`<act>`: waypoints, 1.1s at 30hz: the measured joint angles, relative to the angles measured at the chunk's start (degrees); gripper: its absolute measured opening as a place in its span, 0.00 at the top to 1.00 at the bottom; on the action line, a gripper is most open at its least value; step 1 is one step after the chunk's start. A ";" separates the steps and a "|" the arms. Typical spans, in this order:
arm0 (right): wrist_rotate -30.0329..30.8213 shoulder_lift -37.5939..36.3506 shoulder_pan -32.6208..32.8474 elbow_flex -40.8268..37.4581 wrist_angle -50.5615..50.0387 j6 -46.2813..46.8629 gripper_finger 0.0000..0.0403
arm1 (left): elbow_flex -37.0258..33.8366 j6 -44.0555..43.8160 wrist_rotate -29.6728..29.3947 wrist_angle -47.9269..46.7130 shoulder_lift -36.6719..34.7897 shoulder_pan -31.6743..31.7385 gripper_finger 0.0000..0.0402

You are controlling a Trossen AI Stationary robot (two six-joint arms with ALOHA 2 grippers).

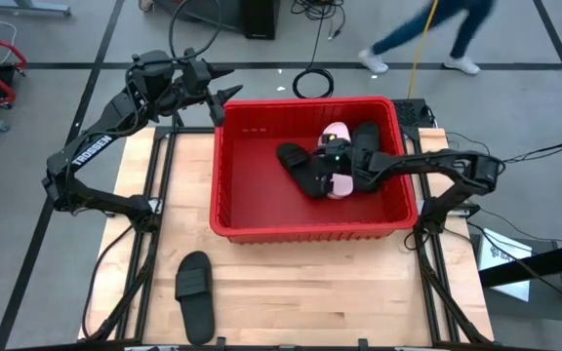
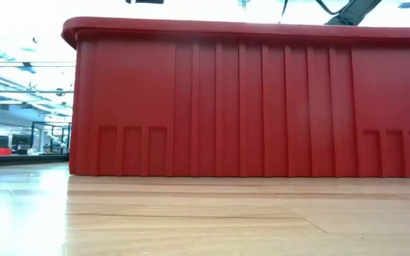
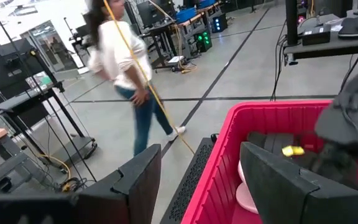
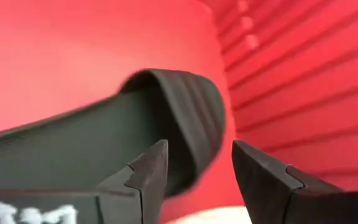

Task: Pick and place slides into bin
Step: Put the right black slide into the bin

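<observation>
While the right gripper (image 1: 332, 159) reaches into the bin (image 1: 261, 226), its jaws spread over the slides (image 1: 305, 168) heaped at the bin's right end, one black slide (image 1: 193, 292) lies by the table's (image 1: 359, 302) near edge. "TROSSEN" marks the left arm. Low down, only the bin's wall shows. The left gripper (image 3: 197, 180) hovers spread at the bin's far left corner. The right wrist sees a black slide (image 4: 92, 149) just past its parted fingers (image 4: 148, 171).

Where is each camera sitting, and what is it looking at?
High: above, looking straight down; both arms, red bin, one black slide on the table.
Low: table height, facing the bin's ribbed wall.
Left wrist: past its open fingers toward the bin rim and a walking person.
Right wrist: inside the bin, open fingers around a black slide.
All share the bin.
</observation>
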 joint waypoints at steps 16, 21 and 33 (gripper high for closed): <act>8.23 9.68 2.04 -0.04 11.30 -8.10 0.58 | 0.00 -1.92 -0.04 0.05 0.00 -0.20 0.44; 10.14 11.30 2.08 1.25 13.72 -9.52 0.58 | 0.00 -2.14 -0.02 -0.01 0.00 -0.22 0.44; 10.30 12.23 2.21 3.63 6.00 -9.05 0.86 | 0.00 -2.31 -0.02 -0.21 0.00 -0.22 0.44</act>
